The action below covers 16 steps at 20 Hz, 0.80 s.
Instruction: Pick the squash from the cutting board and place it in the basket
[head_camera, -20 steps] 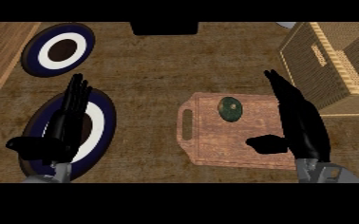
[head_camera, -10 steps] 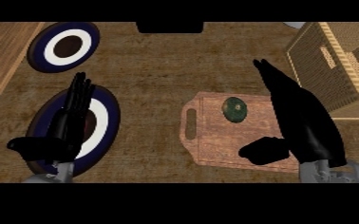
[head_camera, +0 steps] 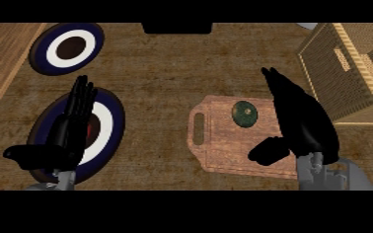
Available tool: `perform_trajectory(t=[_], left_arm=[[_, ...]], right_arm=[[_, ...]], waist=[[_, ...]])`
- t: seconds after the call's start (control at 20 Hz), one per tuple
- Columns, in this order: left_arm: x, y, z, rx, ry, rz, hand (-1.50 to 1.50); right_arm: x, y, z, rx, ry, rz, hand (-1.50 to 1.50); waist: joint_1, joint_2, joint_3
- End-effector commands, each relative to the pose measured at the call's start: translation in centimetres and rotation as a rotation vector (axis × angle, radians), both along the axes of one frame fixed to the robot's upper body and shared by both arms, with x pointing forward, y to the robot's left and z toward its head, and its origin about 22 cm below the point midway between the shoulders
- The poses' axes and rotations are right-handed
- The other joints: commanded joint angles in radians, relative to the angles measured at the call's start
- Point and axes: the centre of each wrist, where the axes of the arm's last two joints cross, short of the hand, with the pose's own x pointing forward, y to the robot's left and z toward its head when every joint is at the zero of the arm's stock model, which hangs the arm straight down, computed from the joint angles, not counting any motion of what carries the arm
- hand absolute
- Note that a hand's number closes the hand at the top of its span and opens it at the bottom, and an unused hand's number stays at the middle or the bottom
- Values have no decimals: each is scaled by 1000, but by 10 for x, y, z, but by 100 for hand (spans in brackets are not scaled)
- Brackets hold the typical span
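Your left hand point(head_camera: 69, 123) is resting open, fingers straight, over the blue-and-white round plate point(head_camera: 109, 128), while the dark green round squash point(head_camera: 244, 113) is lying on the reddish wooden cutting board point(head_camera: 226, 148), your right hand point(head_camera: 299, 118) hovering open beside it, the woven wicker basket point(head_camera: 339, 69) sitting rightmost on the bench point(head_camera: 160, 64).

Counter point(head_camera: 160, 74) — cutting board point(head_camera: 233, 150), two plates point(head_camera: 67, 49), basket point(head_camera: 342, 74).

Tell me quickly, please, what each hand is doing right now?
Left hand: open, resting, holding nothing.
Right hand: open, beside the dark green round squash, holding nothing.
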Motion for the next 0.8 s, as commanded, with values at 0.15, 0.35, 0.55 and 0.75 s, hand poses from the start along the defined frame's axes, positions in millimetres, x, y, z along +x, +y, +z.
perform_trajectory(t=[0.15,0.35,0.55,0.75], left_arm=[[1,11,3,4,4,-17,0],[8,-4,-2,11,0,7,0],[17,-15,-14,0,1,-8,0],[6,-3,-5,7,-2,2,0]], right_arm=[[2,4,-19,-4,53,-73,-150],[3,10,-42,3,39,-43,-150],[13,19,-45,-23,57,-42,-150],[15,20,-68,-43,20,-69,-150]], waist=[[0,1,1],[-1,1,1],[-2,2,1],[0,1,1]])
